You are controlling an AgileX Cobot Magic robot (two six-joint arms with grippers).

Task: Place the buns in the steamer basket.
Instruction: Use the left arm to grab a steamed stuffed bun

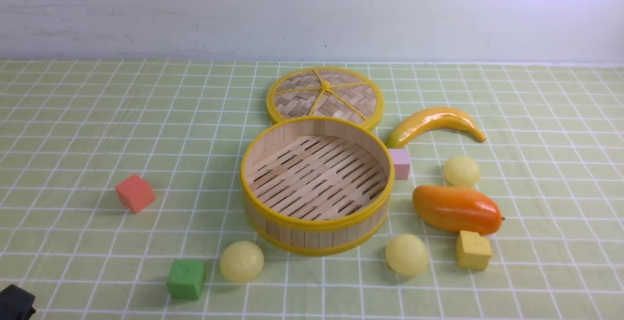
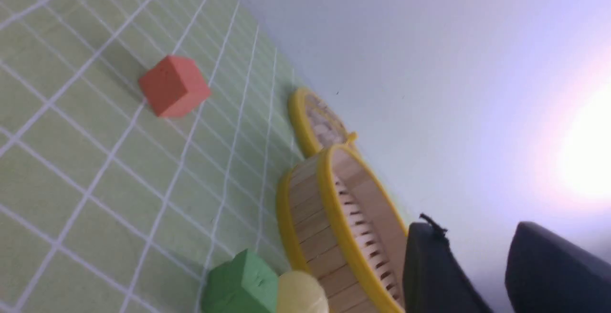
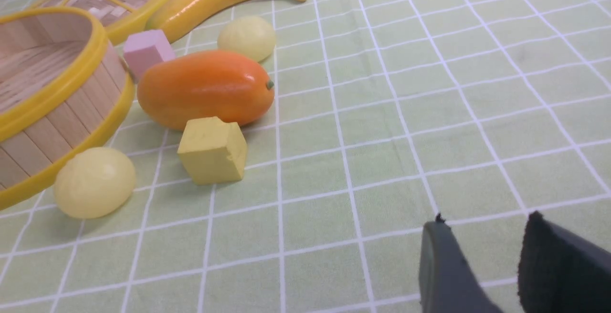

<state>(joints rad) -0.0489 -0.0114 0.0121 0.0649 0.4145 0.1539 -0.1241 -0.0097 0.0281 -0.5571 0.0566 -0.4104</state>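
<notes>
Presently: steamer basket upright on bench; three buns outside it; left claw, right claw both parted.

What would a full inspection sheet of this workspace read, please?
Surface: green checked cloth, nothing spilled.
Job's things: steamer basket upright and empty; three buns on the cloth outside it.
Clutter: lid flat behind the basket; banana, mango, pink cube, yellow cube to its right; red cube, green cube to its left.
Grippers: left gripper open, empty; right gripper open, empty.
Cables: nothing seen.
Surroundings: plain pale wall behind.
</notes>
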